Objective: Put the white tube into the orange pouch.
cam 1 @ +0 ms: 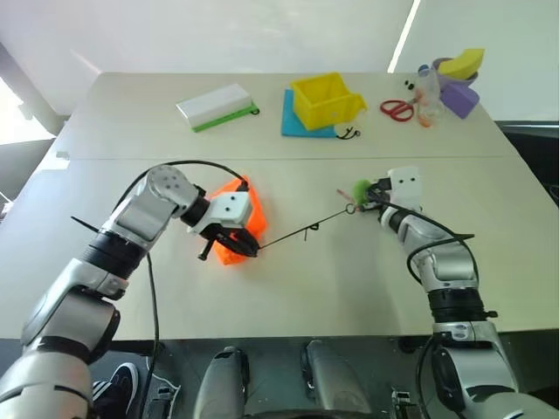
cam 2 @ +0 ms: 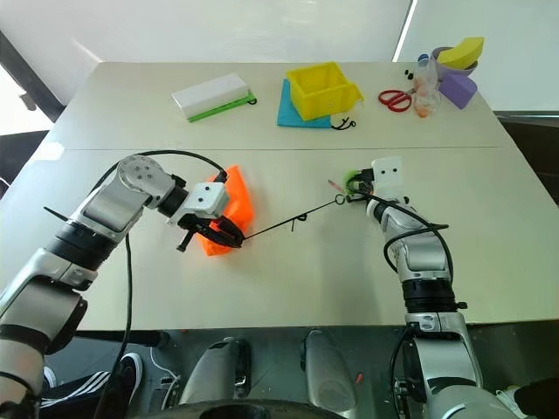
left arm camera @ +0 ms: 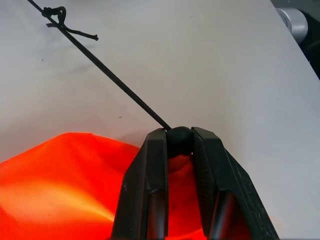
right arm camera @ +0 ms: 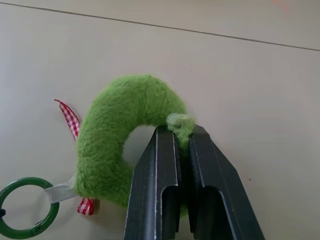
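The orange pouch (cam 1: 240, 223) lies crumpled on the desk (cam 1: 349, 279), toward its left half and nearer the front edge than the back, a bright soft bag with its mouth gathered. The left gripper (left arm camera: 179, 142) has its fingers clenched on the small black cord stopper (left arm camera: 179, 140) at the pouch's mouth. From there a dark cord (cam 1: 301, 231), knotted partway along, stretches taut across the bare middle of the desk to a green ring (right arm camera: 27, 207). That ring joins a fuzzy green loop (right arm camera: 125, 130) with a scrap of red checked ribbon (right arm camera: 70, 120); the right gripper (right arm camera: 182, 135) is clamped on the loop's fluff, right of centre.

I cannot pick out the white tube anywhere.

Along the back edge, well apart from the pouch, sit a flat white box with a green edge (cam 1: 216, 106), a yellow bin (cam 1: 326, 99) on a blue pad (cam 1: 293, 122), red scissors (cam 1: 397, 109), a clear bottle (cam 1: 427, 92), and purple and yellow shapes (cam 1: 460, 78) at the right back corner.
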`<move>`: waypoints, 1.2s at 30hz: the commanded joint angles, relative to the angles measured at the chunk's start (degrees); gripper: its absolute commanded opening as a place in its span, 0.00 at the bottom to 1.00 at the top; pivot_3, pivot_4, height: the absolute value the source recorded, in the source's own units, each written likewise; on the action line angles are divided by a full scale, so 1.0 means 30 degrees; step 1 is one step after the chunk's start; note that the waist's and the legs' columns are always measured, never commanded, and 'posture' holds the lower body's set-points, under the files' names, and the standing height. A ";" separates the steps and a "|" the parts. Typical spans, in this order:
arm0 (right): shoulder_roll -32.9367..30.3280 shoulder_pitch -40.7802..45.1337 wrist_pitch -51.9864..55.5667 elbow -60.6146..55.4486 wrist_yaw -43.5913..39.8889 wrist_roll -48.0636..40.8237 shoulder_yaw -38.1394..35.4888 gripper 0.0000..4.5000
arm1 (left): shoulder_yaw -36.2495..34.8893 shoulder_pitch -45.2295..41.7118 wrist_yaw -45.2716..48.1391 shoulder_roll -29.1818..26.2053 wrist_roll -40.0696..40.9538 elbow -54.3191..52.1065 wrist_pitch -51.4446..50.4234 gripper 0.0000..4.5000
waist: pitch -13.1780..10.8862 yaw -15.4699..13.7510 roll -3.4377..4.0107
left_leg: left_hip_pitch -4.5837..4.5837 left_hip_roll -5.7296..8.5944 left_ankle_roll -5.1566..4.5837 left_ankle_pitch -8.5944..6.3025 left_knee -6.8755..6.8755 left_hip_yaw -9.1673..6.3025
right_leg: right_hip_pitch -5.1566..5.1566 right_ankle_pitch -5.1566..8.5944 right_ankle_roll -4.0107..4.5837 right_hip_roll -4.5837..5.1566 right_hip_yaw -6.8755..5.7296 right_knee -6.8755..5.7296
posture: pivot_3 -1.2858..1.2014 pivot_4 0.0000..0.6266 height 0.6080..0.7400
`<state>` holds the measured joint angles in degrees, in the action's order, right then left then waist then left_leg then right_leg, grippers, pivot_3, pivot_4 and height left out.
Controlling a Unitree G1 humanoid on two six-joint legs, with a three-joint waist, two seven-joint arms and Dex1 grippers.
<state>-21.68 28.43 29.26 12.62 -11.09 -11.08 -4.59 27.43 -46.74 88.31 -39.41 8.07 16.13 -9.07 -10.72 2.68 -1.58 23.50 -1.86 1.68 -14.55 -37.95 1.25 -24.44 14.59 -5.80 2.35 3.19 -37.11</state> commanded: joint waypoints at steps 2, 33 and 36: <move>-0.1428 0.0143 -0.0395 0.0712 0.1000 0.0908 -0.1512 0.00 | -0.0445 0.0820 0.0278 -0.0426 -0.0354 0.0092 -0.0360 0.04 | 0.0000 -0.0021 0.0000 | -0.0001 0.0001 0.0000 0.0000 -0.0002 0.0002 | 0.0000 0.0000 0.0001 0.0001 0.0001 -0.0002 | 0.52 0.24 1.00; -0.5953 -0.7079 -0.3561 -0.8703 -1.1417 -0.3729 -0.2983 0.99 | -1.3522 0.6113 -1.1373 0.1605 0.4368 -0.0731 -0.1401 1.00 | 0.0001 -0.0059 0.0001 | -0.0018 0.0012 0.0001 0.0000 -0.0013 0.0010 | 0.0017 -0.0005 -0.0033 0.0037 -0.0005 -0.0011 | 0.52 0.24 1.00; -0.5876 -0.8064 -0.3144 -1.0222 -1.2643 -0.5183 -0.2620 0.99 | -1.4538 0.8028 -1.2568 0.1396 0.4530 -0.1852 -0.1632 1.00 | 0.0001 -0.0105 0.0001 | -0.0026 -0.0004 0.0001 -0.0001 0.0010 0.0000 | 0.0017 -0.0005 -0.0032 0.0037 -0.0018 -0.0013 | 0.52 0.24 1.00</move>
<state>-39.36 4.80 19.71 -13.66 -47.01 -23.46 -12.23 -13.51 -23.14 52.30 -34.31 20.59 14.34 -14.28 -10.72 2.37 -1.57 23.43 -1.90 1.68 -14.55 -37.92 1.22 -24.39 14.57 -5.89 2.45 3.09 -37.16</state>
